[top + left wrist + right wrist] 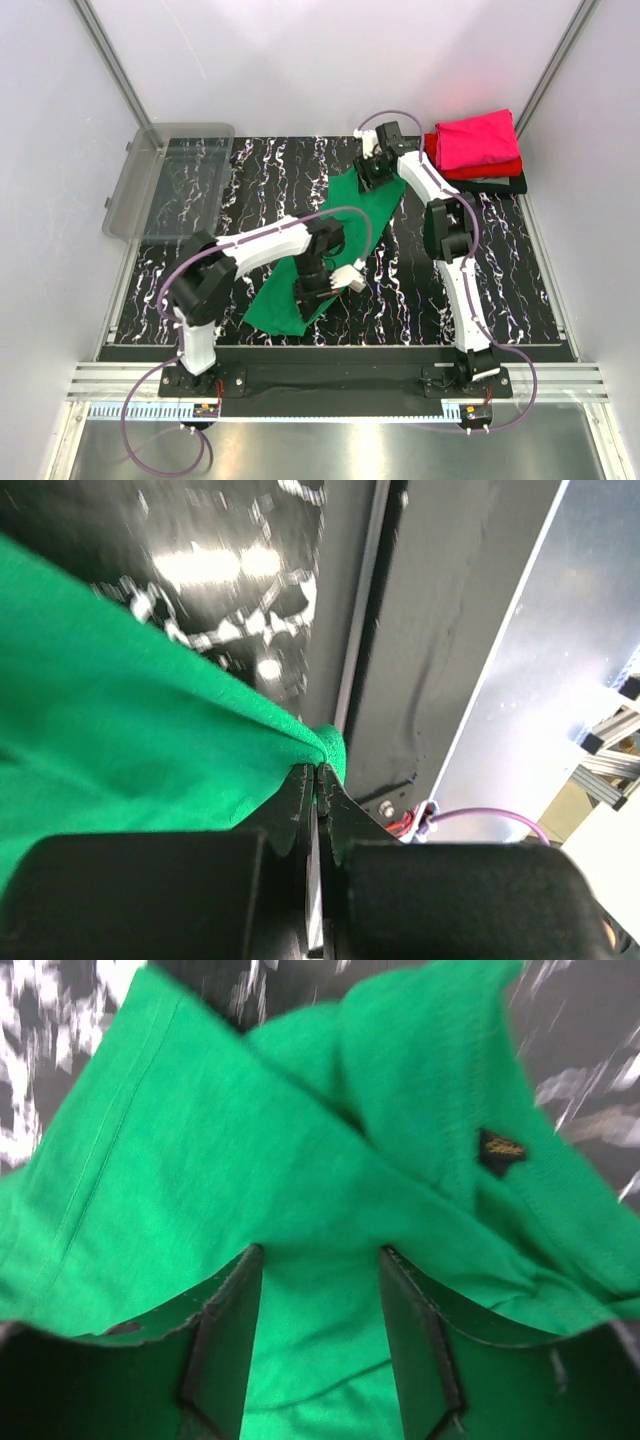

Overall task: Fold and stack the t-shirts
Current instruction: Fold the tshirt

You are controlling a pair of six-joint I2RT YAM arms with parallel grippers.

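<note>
A bright green t-shirt [278, 300] lies stretched diagonally across the marbled table, from front centre toward the back. My left gripper [306, 292] is over its near end, shut on a pinched fold of the green cloth [120, 700]; its jaws [316, 770] meet at the cloth's edge. My right gripper [372, 170] is at the shirt's far end, open, with its fingertips [320, 1255] set apart against the green fabric [300, 1130] near a small black label [500, 1148]. Folded magenta-pink [478, 140], red [492, 169] and black [503, 185] t-shirts sit stacked at the back right.
A clear grey plastic bin [165, 180] stands at the back left, overhanging the table's edge. The black front rail [440, 660] and metal frame run close beside the left gripper. Grey walls enclose both sides.
</note>
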